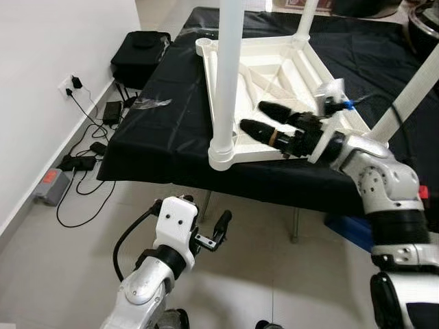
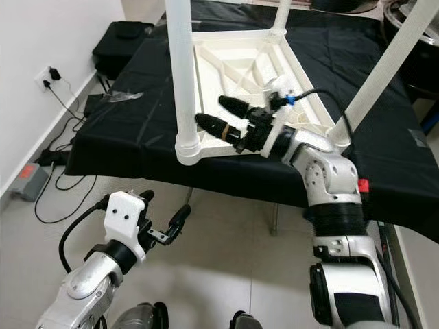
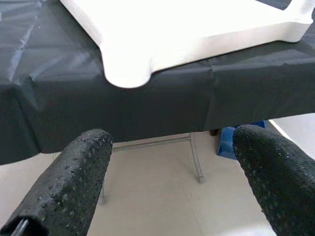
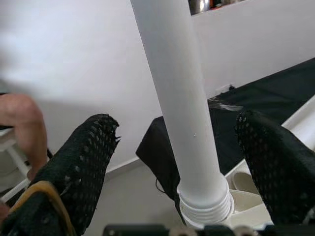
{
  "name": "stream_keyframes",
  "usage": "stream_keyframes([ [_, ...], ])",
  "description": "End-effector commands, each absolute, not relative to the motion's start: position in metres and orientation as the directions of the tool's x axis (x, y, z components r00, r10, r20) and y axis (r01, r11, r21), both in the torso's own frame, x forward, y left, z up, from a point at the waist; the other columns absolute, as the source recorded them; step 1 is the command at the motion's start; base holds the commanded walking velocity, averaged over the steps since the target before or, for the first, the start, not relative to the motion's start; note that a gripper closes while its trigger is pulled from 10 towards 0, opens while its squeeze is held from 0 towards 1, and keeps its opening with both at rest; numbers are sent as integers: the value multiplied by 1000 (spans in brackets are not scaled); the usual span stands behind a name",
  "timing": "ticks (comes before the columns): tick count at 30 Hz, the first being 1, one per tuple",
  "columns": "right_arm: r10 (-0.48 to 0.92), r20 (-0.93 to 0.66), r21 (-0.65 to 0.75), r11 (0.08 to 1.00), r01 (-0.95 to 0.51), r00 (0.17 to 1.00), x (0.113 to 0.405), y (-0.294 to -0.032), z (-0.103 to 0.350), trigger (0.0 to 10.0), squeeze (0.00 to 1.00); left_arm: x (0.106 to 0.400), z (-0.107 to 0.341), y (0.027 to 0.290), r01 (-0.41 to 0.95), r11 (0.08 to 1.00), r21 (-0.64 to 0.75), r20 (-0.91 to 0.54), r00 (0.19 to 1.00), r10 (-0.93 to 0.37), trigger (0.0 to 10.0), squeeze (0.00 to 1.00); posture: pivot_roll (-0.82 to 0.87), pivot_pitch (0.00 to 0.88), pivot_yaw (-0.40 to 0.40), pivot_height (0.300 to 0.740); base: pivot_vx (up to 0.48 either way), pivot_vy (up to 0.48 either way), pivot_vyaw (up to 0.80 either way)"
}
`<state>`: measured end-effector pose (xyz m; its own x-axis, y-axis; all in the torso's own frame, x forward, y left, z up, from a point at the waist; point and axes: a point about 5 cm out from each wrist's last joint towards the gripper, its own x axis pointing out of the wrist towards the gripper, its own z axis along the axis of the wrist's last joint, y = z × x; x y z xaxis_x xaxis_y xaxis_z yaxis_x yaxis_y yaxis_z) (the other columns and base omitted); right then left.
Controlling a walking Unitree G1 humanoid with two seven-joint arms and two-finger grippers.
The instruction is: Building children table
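Observation:
The white children's table top (image 1: 274, 75) lies upside down on a black-covered table (image 1: 158, 144). A white leg (image 1: 230, 68) stands screwed into its near left corner, and two more legs (image 1: 305, 20) (image 1: 405, 96) rise from other corners. My right gripper (image 1: 257, 118) is open over the table top, its fingers pointing at the near leg from a short way off. In the right wrist view that leg (image 4: 182, 98) stands between the spread fingers (image 4: 83, 162). My left gripper (image 2: 166, 218) is open, in front of the table and about level with its edge (image 3: 128, 64).
A black bag (image 1: 140, 51) sits on the floor by the wall. Below a wall socket (image 1: 72, 86), cables and a power strip (image 1: 79, 161) lie on the floor at the left. Under the table stands a blue box (image 1: 350, 229). Part of a person's bare leg shows at the edge.

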<state>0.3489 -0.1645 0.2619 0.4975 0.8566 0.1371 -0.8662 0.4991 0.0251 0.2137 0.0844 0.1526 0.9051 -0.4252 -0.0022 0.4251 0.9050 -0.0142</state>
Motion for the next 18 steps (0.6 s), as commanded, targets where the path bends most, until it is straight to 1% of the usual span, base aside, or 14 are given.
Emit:
stream_keyframes([
  [1, 883, 119, -17, 459, -888, 454, 350, -162, 267, 10000, 0, 208, 152, 83, 433, 901, -19, -12, 901, -434, 10000, 0, 174, 199, -66, 740, 0, 0, 0],
  [3, 936, 95, -44, 345, -938, 340, 349, -154, 273, 10000, 0, 206, 153, 82, 435, 900, -18, -11, 900, -436, 10000, 0, 174, 202, -74, 740, 0, 0, 0],
  [4, 945, 87, -47, 319, -947, 314, 352, -151, 276, 10000, 0, 205, 154, 82, 437, 899, -19, -10, 899, -437, 10000, 0, 178, 207, -78, 740, 0, 0, 0],
  [5, 945, 87, -47, 319, -947, 314, 352, -151, 276, 10000, 0, 205, 154, 82, 437, 899, -19, -10, 899, -437, 10000, 0, 178, 207, -78, 740, 0, 0, 0],
  [7, 954, 85, -55, 293, -954, 288, 356, -145, 282, 10000, 0, 204, 155, 81, 439, 898, -19, -9, 898, -439, 10000, 0, 177, 214, -79, 740, 0, 0, 0],
  [12, 959, 83, -73, 277, -958, 271, 365, -138, 289, 10000, 0, 203, 157, 80, 441, 898, -13, -7, 898, -441, 10000, 0, 184, 230, -86, 740, 0, 0, 0],
  [18, 959, 77, -78, 280, -957, 274, 368, -135, 291, 10000, 0, 202, 157, 80, 441, 898, -12, -6, 898, -441, 10000, 0, 184, 234, -90, 740, 0, 0, 0],
])
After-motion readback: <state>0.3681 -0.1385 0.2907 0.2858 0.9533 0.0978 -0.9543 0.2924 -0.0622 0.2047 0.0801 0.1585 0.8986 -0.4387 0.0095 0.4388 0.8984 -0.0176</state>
